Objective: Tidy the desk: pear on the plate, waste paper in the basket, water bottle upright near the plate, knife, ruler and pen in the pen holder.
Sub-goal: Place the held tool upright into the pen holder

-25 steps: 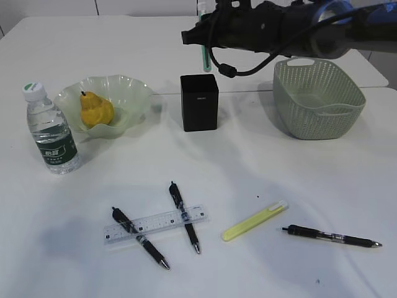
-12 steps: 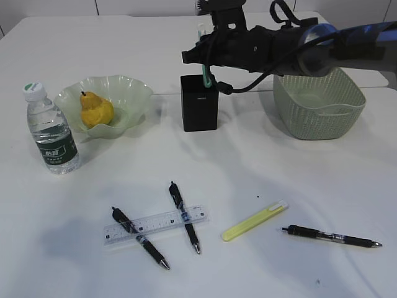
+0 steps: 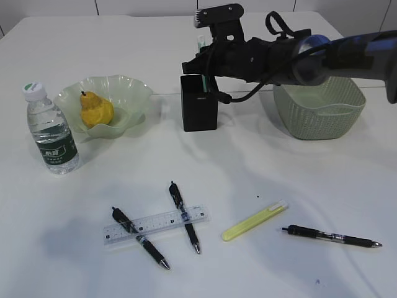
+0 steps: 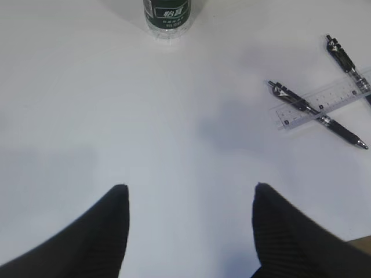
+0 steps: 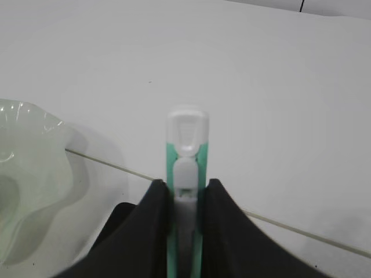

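Observation:
My right gripper (image 3: 203,62) is shut on a green and white knife (image 5: 186,145), held upright with its lower end inside the black pen holder (image 3: 199,105). The pear (image 3: 95,110) lies in the green plate (image 3: 133,93), and the water bottle (image 3: 52,130) stands upright to its left. The clear ruler (image 3: 155,224) rests across two black pens (image 3: 139,238) (image 3: 184,216). A yellow-green knife (image 3: 254,220) and a third pen (image 3: 332,236) lie to the right. My left gripper (image 4: 188,186) hangs open over bare desk (image 4: 145,116). The waste paper is out of view.
The grey-green basket (image 3: 319,99) stands right of the pen holder, under my right arm. In the left wrist view the bottle (image 4: 167,14) is ahead, with the ruler (image 4: 324,101) and pens to the right.
My right arm has come down with the green knife, bringing its lower end from above the pen holder into it. Everything else is unmoved.

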You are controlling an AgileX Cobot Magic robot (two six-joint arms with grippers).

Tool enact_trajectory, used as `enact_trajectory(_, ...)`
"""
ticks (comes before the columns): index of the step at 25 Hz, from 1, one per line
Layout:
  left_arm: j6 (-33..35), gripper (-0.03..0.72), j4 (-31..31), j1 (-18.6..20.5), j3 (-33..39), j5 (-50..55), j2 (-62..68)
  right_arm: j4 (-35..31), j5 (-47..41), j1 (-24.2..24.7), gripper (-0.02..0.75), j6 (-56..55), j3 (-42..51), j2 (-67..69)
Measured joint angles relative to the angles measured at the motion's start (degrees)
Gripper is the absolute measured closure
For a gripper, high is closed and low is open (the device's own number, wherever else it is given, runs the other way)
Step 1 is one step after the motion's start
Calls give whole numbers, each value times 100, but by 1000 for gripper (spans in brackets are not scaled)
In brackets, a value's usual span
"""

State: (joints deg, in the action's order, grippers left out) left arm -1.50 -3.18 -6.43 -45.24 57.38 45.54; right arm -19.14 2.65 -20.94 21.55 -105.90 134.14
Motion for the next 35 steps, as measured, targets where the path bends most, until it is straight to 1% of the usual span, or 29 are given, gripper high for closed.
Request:
enact_trajectory(14,0,222,0,0,0,0,0,0,-52,0,570,0,0,99)
enact_trajectory(16,0,222,0,0,0,0,0,0,-65,0,554,0,0,99)
enact_trajectory(21,0,222,0,0,0,0,0,-45,-179,0,482,-23,0,99)
enact_trajectory(27,0,222,0,0,0,0,0,-213,-265,0,466,-23,0,99)
enact_trajectory(35,0,222,0,0,0,2,0,-265,-929,0,465,-34,-233,-166)
